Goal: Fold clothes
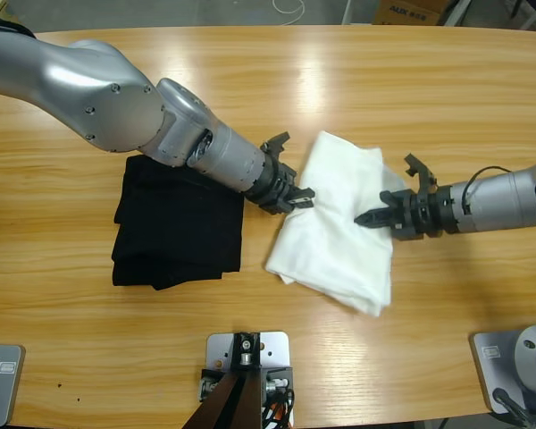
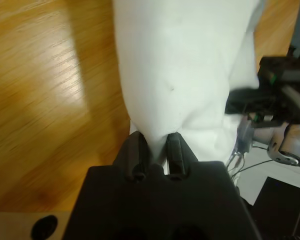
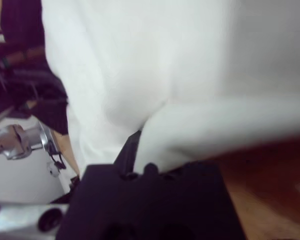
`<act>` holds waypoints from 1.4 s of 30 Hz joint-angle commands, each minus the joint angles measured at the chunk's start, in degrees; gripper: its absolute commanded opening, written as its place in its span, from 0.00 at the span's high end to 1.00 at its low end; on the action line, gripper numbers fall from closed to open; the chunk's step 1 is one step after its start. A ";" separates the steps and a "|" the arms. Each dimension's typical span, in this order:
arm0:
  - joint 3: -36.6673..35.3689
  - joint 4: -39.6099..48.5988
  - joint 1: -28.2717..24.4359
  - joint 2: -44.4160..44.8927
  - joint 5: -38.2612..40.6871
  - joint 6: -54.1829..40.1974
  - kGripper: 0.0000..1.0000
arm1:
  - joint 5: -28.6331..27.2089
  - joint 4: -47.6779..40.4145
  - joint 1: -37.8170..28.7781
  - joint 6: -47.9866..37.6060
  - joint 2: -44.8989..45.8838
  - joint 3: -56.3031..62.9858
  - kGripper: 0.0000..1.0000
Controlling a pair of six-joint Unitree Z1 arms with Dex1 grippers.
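- The white T-shirt [image 1: 338,223] is lying on the wooden table [image 1: 357,80] at mid-table, already gathered into a compact, several-layered bundle rather than spread flat.
- It is being held from both sides: the left gripper [image 1: 297,197] is closed on the bundle's left edge, and in the left wrist view a pinch of white cloth [image 2: 185,75] is being squeezed between the two black jaws of that gripper [image 2: 155,150].
- The right gripper [image 1: 372,217] is set against the bundle's right edge; in the right wrist view white fabric [image 3: 165,75] is draped over that gripper [image 3: 140,150], and it is judged to be clamped on a fold there, though only one jaw is showing clearly.
- A black folded garment [image 1: 179,228] is lying just left of the shirt, partly under the left arm, and is not being touched by either gripper.
- The folding is judged to be well advanced: sleeves and collar are no longer being seen, and the shape is roughly rectangular.
- The lower edge is still looking uneven, so a last fold or a smoothing-down is judged to be left, followed by the release of both grips.
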State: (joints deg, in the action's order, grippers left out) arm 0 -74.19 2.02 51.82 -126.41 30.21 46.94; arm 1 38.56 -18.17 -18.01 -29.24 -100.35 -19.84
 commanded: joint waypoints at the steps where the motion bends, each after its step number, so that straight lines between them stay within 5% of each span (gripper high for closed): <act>1: -3.03 3.87 0.70 1.36 -0.47 -2.74 1.00 | -3.48 16.62 -2.65 1.08 8.98 -11.04 1.00; 13: -3.93 18.62 -3.83 15.27 -4.14 -7.86 1.00 | -4.11 20.38 -5.60 0.64 7.15 -19.01 1.00; 18: -1.08 19.17 -5.56 17.83 -4.72 -8.26 1.00 | -4.29 20.73 -11.89 -1.67 3.25 -25.02 1.00; 27: 9.36 19.15 -10.37 27.64 -6.36 -9.35 1.00 | -5.08 25.85 -22.42 -4.65 -8.14 -44.88 1.00; 42: 32.90 18.99 -21.36 44.29 -7.73 -12.38 1.00 | -5.34 28.94 -30.65 -7.06 -14.47 -52.74 1.00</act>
State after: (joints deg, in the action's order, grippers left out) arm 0 -51.37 20.77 35.05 -87.56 23.86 37.08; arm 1 34.33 9.30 -45.79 -35.04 -108.89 -69.71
